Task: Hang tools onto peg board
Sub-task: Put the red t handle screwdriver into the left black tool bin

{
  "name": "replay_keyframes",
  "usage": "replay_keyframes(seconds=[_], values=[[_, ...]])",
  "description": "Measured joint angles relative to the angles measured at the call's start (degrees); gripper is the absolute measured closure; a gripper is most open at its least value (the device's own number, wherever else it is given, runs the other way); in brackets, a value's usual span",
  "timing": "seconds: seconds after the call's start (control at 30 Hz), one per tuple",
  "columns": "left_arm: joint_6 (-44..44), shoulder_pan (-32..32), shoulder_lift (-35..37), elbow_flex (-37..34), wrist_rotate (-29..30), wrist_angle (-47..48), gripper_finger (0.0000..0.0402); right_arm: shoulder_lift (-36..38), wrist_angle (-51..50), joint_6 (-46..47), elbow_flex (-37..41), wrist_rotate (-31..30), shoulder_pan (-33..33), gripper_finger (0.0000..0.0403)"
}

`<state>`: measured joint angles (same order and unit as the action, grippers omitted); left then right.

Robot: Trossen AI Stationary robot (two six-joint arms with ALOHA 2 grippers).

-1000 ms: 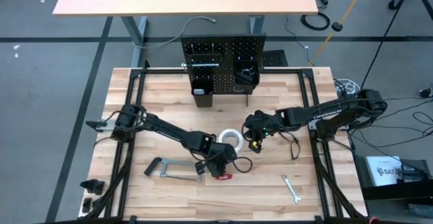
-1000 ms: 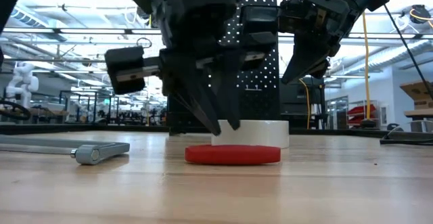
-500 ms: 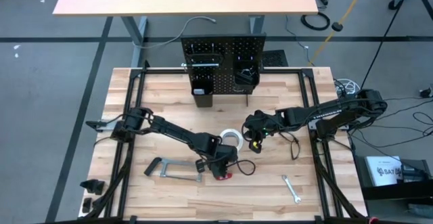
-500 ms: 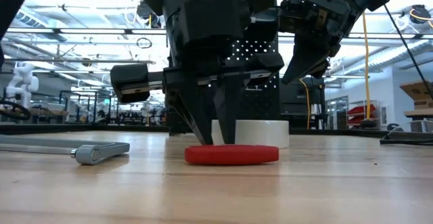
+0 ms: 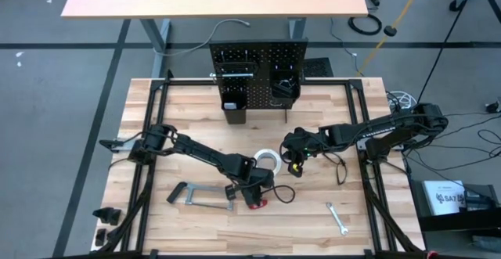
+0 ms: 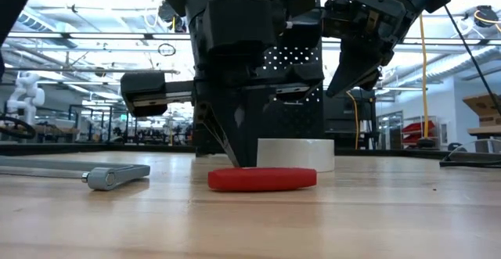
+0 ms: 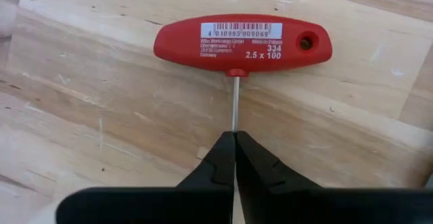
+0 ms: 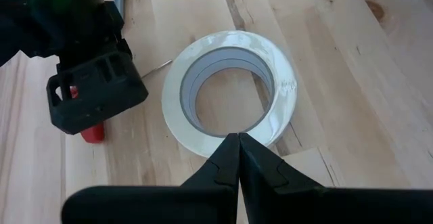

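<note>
Pinching a red T-handled tool's (image 7: 242, 38) thin steel shaft: left gripper (image 7: 235, 137).

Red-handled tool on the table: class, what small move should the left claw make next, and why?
Probably a short, straight lift. The left claw is shut on the thin metal shaft of the red-handled tool, whose handle rests flat on the table. Raising it first clears the white tape roll nearby before carrying it toward the peg board. The right claw hangs shut over the roll.
</note>
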<state>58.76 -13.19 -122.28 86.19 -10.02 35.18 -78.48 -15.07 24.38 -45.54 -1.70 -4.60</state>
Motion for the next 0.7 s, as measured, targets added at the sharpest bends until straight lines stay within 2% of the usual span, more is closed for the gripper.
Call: replay_keyframes(seconds=[0.33, 0.57, 0.7], values=[[-5.77, -0.02, 1.25, 1.10, 1.96, 1.33, 0.0400, 0.00, -0.03, 0.00, 0.00, -0.02, 0.02, 0.0403], [-6.02, -0.07, 5.55, 2.54, 4.72, 4.47, 0.0401, 0.00, -0.18, -0.26, 0.00, 0.12, 0.01, 0.0403], [-11.02, -0.07, 9.44, 2.64, 4.74, 6.27, 0.0401, 0.00, -0.66, -1.51, 0.00, 0.12, 0.02, 0.0403]])
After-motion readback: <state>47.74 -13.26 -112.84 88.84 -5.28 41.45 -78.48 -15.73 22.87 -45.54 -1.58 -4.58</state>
